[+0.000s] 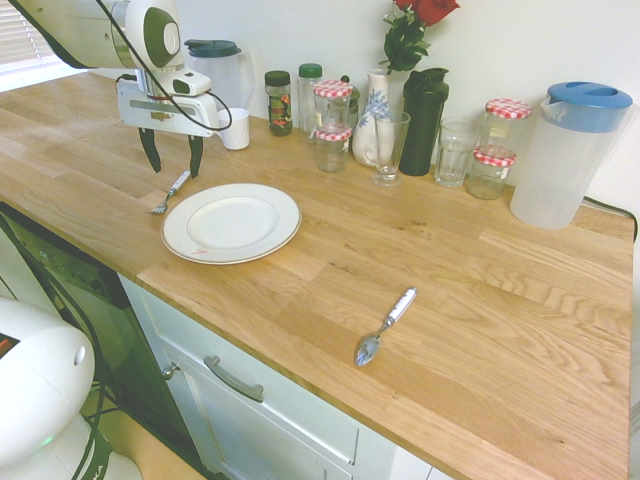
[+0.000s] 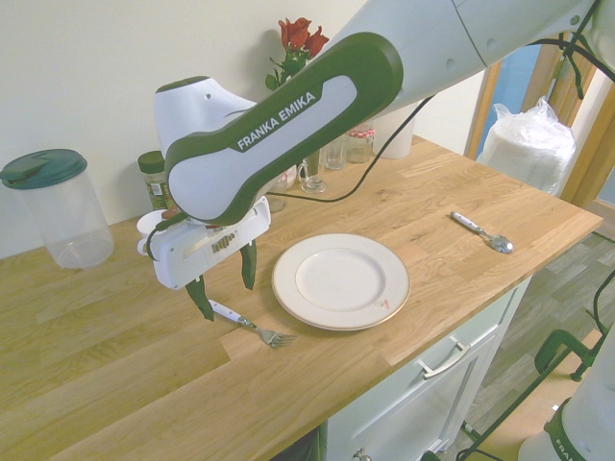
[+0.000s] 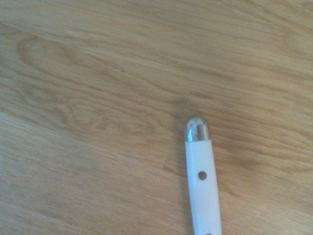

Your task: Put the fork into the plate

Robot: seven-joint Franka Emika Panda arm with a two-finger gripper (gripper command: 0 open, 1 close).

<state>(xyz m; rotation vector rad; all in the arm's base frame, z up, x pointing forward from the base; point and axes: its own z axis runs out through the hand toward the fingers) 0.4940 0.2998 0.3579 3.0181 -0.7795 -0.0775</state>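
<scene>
The white arm reaches over the wooden worktop with its gripper pointing straight down, the two dark fingers spread wide apart and holding nothing. Right under them lies the fork, flat on the wood just beside the plate but not touching it, its tines toward the worktop's front edge and its pale handle running back beneath the gripper. The fingertips hang a little above the handle, one on either side (from the other side of the room the handle can be seen passing between them). Up close, the wrist camera shows the handle's white end with a metal cap and small dark rivets against the grain. The plate sits empty, a small reddish mark on its rim. Well apart from all this, further along the counter, lies a spoon with a white handle. Jars, glasses, two lidded pitchers and a vase with a red rose stand along the wall.
</scene>
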